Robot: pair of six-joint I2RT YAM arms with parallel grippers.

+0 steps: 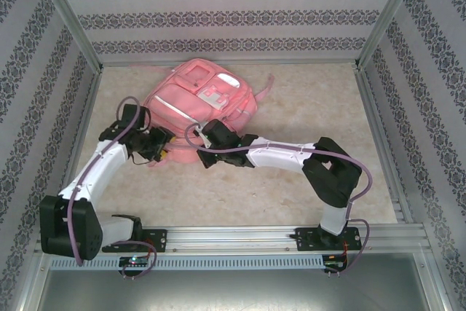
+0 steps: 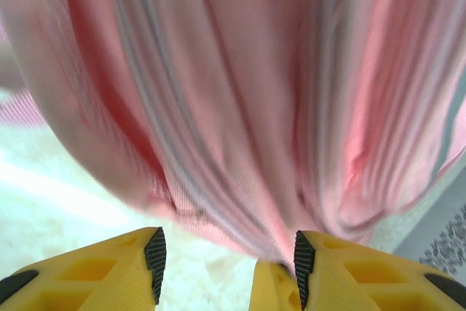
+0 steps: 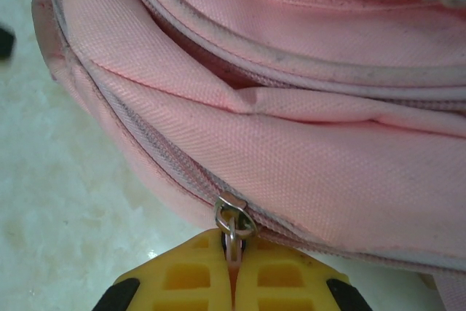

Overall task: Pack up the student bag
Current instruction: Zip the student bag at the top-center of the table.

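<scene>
Zip-handling stage of the packing, by the look of it. Finds the student bag (image 1: 200, 103) lying flat on the table (image 1: 313, 107), back of centre, front pockets upward, both wrists at its near edge. Shows the right gripper (image 3: 233, 271) clenched tight on the metal zipper pull (image 3: 233, 227) at the bag's lower seam, with the slider just beyond the yellow tips. Shows the left gripper (image 2: 227, 256) parted at the near-left edge, pink fabric bulging just past the pads (image 2: 154, 254), nothing pinched between them. Cannot tell whether the zip is meant to go open or closed. Calls next for a steady draw along the zip track, plus a fresh left-side hold on the fabric to brace the bag against sliding.
</scene>
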